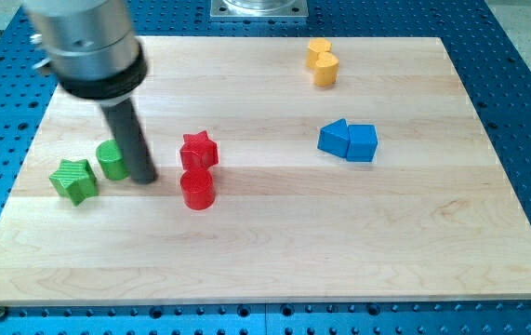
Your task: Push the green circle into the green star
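Green star [73, 180] beside grn circle [112, 160]

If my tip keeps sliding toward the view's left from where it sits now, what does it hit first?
Your tip sits against the right side of the green circle block; that comes first. Beyond it, slightly lower, lies the green star block, apparently a small gap away, though depth is uncertain.

I find no writing, label, brand, number or sign that can be read anywhere in this view.
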Action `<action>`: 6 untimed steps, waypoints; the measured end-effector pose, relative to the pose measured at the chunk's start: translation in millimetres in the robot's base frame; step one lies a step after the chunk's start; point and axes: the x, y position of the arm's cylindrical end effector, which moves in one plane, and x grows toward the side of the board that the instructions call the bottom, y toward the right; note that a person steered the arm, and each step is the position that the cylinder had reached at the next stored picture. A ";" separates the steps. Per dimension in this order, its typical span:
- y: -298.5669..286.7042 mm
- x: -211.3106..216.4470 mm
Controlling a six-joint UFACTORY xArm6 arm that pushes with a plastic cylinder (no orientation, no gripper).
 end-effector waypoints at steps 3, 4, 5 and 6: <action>-33.2 -1.2; -33.2 -18.9; -4.7 -47.5; 41.0 -56.8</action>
